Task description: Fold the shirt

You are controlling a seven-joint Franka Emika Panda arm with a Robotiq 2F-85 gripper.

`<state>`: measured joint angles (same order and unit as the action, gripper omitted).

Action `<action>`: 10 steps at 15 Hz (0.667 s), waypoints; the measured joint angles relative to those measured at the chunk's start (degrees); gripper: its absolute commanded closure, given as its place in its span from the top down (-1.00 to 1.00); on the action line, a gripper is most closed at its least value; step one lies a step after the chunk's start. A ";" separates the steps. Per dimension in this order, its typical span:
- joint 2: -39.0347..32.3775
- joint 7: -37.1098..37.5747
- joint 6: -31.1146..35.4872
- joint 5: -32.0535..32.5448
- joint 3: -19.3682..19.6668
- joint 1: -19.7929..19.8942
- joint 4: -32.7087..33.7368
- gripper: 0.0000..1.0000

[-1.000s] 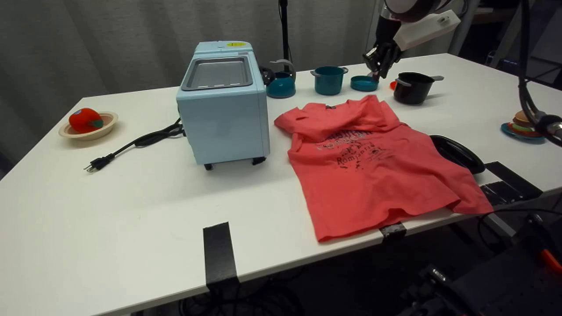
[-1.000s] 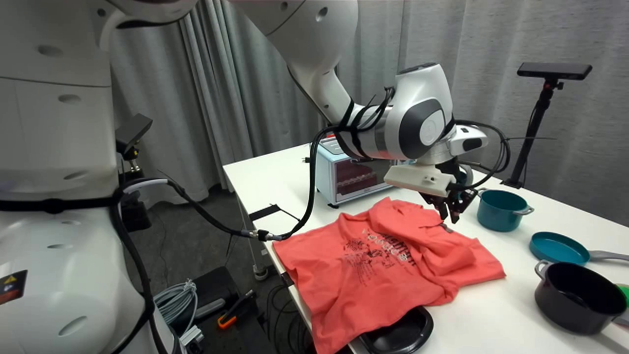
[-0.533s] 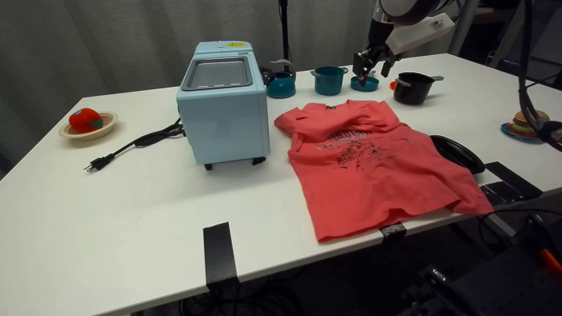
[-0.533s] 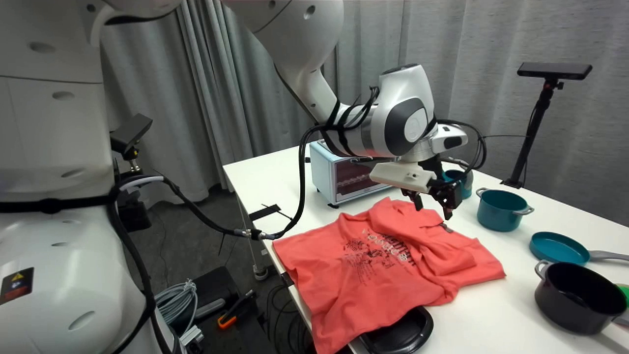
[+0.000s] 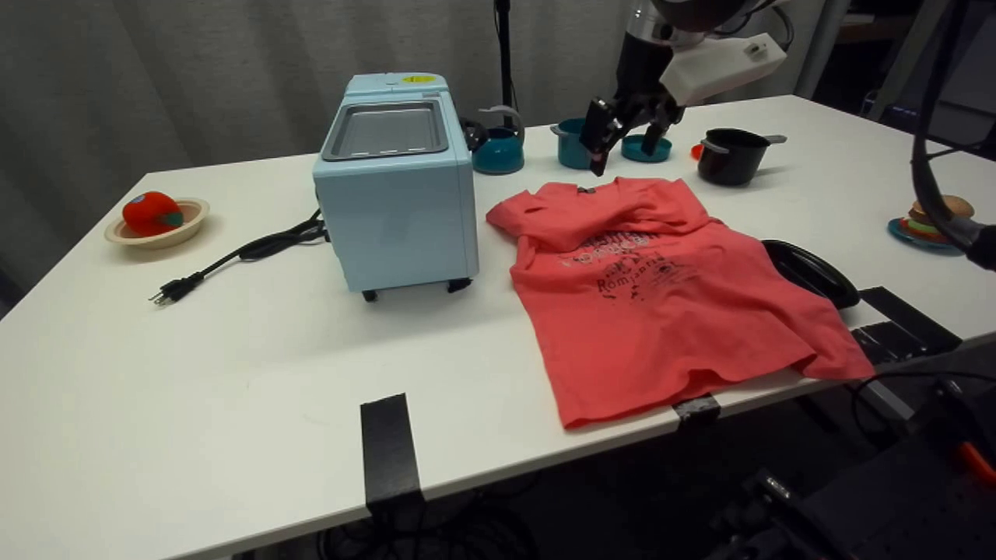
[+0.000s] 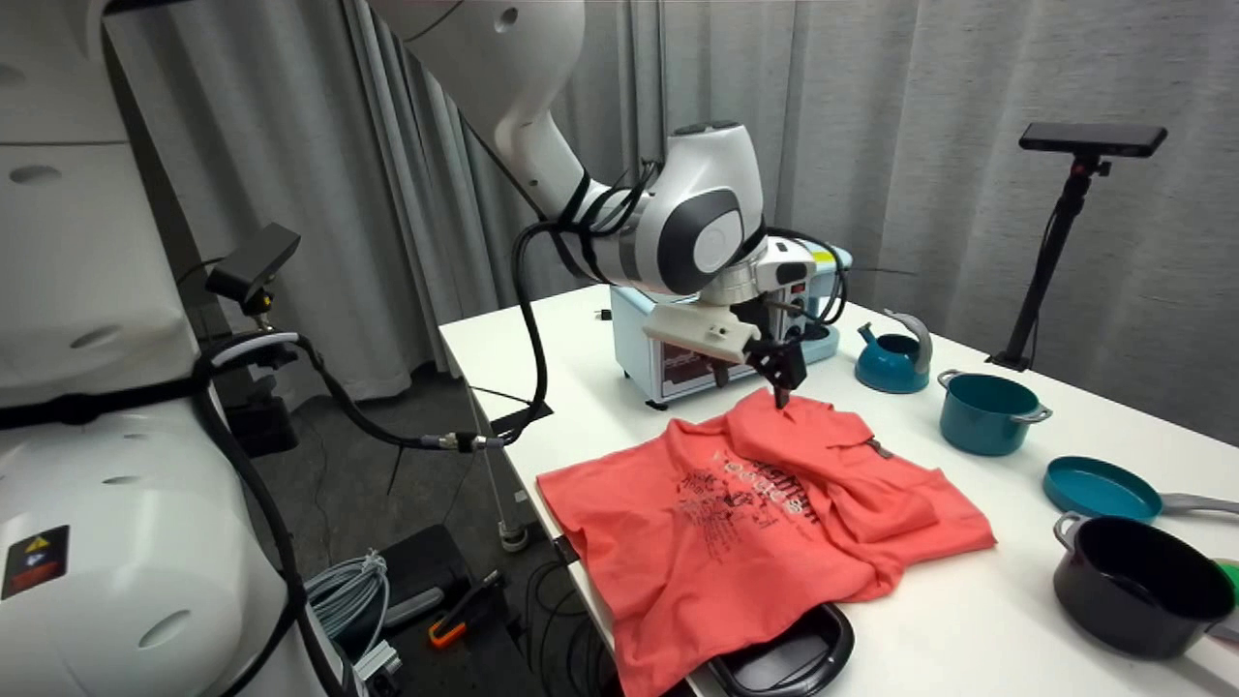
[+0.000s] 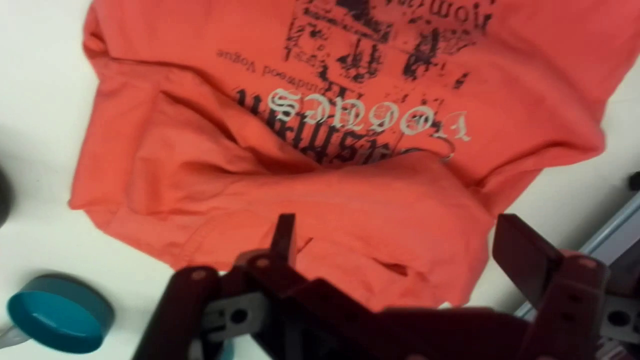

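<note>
the shirt [image 5: 661, 319] lies print up on the desk [image 5: 257, 420], between the oven [image 5: 397, 218] and the black pot [image 5: 731, 165], its collar end flopped down over part of the print. the hem runs along the desk edge, one corner seeming to reach past it, and one side lies over part of a tray [image 5: 817, 276]. the fingers [image 7: 524, 257] are spread wide, pinching nothing; in the wrist view one is over the collar end and the other just past its oven-side edge. they look to be above the shirt, though how far is hard to tell.

the step in hand is probably a pinch on that edge, to fold it inward. to do it well, come straight down with the edge between the tips, keep clear of the oven, and press only lightly on the desk before closing. take every layer of the bunched part, or the lower one may be left flat. then lift low and draw slowly across, laying it down rather than dropping it; a hard tug could drag the shirt askew or pull the tray along
</note>
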<state>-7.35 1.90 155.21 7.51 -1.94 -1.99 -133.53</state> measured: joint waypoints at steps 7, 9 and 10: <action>0.00 -11.44 0.49 -10.01 -6.37 -0.86 -5.25 1.00; -0.37 -15.11 0.49 -12.60 -7.45 -0.86 -5.99 1.00; -0.51 -17.12 0.49 -14.22 -8.09 -0.86 -6.45 1.00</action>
<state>-7.86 -15.22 155.70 -6.71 -10.03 -2.85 -139.98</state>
